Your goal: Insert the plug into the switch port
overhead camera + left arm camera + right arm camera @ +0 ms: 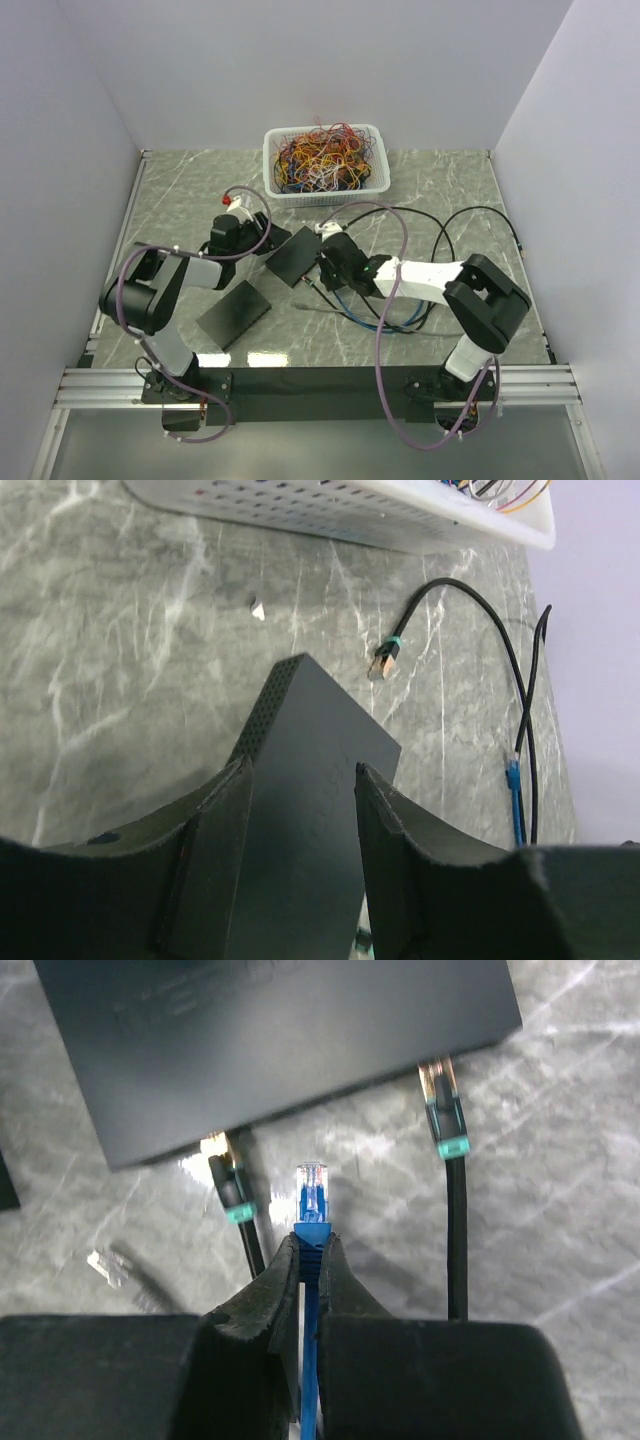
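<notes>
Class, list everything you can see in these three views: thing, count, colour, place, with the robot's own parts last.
table: one, grey marble, under everything
basket: one, white, far centre, holding tangled coloured wires
switch: one, black, mid-table
flat box: one, black, nearer, left of the switch
black cables: two, teal boots, plug ends beside the switch
blue plug: one, on blue cable, facing the switch
left gripper: one, black, part open above the switch's far-left edge
right gripper: one, black, shut on blue plug
</notes>
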{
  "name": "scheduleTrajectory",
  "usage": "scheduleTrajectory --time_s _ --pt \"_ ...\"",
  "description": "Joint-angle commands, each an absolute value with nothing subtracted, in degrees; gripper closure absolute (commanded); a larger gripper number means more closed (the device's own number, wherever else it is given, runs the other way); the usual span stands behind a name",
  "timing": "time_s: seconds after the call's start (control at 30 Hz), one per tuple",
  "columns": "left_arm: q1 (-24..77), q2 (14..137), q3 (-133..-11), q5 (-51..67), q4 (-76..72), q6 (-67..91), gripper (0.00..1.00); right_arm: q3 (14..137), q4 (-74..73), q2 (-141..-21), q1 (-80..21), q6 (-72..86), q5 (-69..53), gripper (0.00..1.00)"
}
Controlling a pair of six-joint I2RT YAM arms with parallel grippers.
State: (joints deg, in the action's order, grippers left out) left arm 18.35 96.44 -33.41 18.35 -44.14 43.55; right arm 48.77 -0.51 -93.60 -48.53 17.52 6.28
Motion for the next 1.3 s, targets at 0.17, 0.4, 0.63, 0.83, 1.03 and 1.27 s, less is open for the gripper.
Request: scheduleTrajectory --time_s 0.17,0.4,0.63,0.83,1.03,1.27 --pt "18.28 102.83 -39.55 20.74 -49.75 40.43 0.48 55.8 0.7 -98.61 -46.5 17.4 7.99 1.0" --pt "18.28 105.55 -40.17 22.06 -50.45 39.81 0.48 57.39 0.7 -100.9 -45.09 17.58 7.29 1.0" --pt "18.28 107.49 -40.69 22.85 -50.98 39.9 0.5 57.31 1.41 -100.73 -45.0 17.93 5.89 1.0" --pt "18.28 108.28 -40.78 23.38 -51.33 40.25 0.5 57.04 2.63 -99.67 -45.17 17.67 3.43 1.0" --pt "18.37 108.9 -41.39 23.47 -50.8 40.34 0.51 56.43 3.6 -98.96 -45.62 17.49 2.72 1.0" --pt "18.37 109.86 -42.01 23.91 -50.45 40.34 0.52 56.77 3.87 -98.79 -46.14 16.96 0.62 1.0"
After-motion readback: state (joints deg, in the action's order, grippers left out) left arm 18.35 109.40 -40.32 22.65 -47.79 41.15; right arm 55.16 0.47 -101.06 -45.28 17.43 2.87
